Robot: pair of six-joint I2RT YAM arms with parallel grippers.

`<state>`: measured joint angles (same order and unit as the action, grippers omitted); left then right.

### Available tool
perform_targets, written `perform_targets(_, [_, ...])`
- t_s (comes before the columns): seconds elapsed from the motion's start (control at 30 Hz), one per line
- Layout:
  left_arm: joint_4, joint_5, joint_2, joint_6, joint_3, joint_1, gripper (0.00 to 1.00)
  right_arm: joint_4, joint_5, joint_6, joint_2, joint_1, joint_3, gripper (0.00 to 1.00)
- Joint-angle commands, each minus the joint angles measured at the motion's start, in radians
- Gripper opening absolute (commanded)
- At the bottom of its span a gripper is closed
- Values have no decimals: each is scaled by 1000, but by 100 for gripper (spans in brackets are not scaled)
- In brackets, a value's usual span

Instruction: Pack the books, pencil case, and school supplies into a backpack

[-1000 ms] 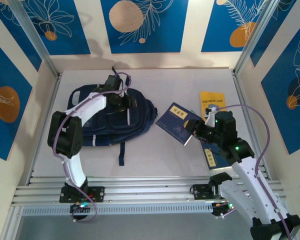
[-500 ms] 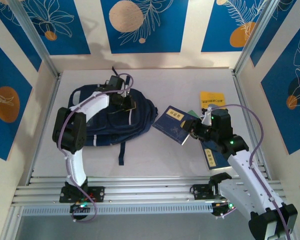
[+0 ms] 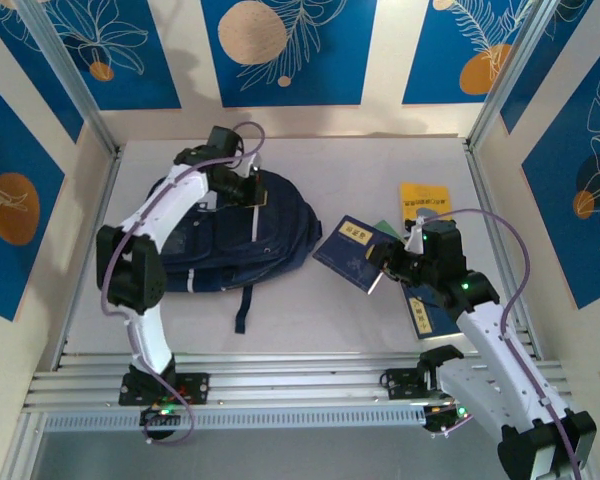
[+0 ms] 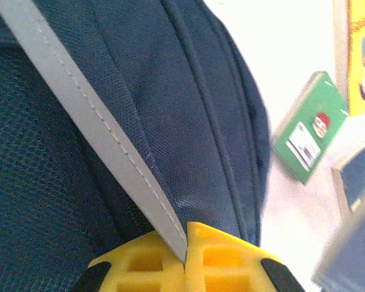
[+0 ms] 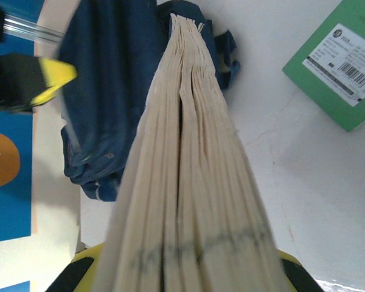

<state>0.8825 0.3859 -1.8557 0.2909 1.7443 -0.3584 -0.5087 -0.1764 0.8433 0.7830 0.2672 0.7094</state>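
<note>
Two things the first watcher wanted to know, starting with this: "The left gripper (image 3: 254,192) — what is it doing?"

"It sits over the far right part of the backpack (image 3: 210,240), which lies on the left half of the table (image 3: 310,310)," said the second. "Its yellow fingers (image 4: 146,264) are pressed together, pinching the navy fabric just where a pale grey stripe (image 4: 103,128) runs in between them."

"And the right gripper (image 3: 383,268)?"

"Clamped on a dark navy book (image 3: 348,245) with a pale label, near the middle of the table and just right of the backpack. It grips the book's right-hand end. From the wrist, the cream page edges run out from the claw toward the backpack. The book's far end is clear of the table."

"The other books?"

"A yellow book (image 3: 423,198) lies flat near the right edge, toward the far right corner. A small green book (image 5: 337,61) lies between it and the held one — flat, barcode label up. A second navy book (image 3: 423,315) lies near the right edge, closer to the near edge, partly under the right arm."
</note>
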Motion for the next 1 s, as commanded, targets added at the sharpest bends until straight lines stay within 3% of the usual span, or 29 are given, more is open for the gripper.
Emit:
perform_targets(0.0, [123,83,163,-95,90,-9,0,-11,21,-50,4,9,60,0])
perform_targets(0.2, [152,131,298,-149,65,-5,0,121,-197,-44,81,28,98,0])
perform_targets(0.43, [98,252,377,-151,16,29,0,227,-356,51,272,102,141,0])
perform_targets(0.7, [45,363,392,-119,-9,56,0,360,-251,143,461,236,189,0])
perform_targets(0.97, [28,383,400,-103,-18,63,0,495,-172,204,832,349,380,0])
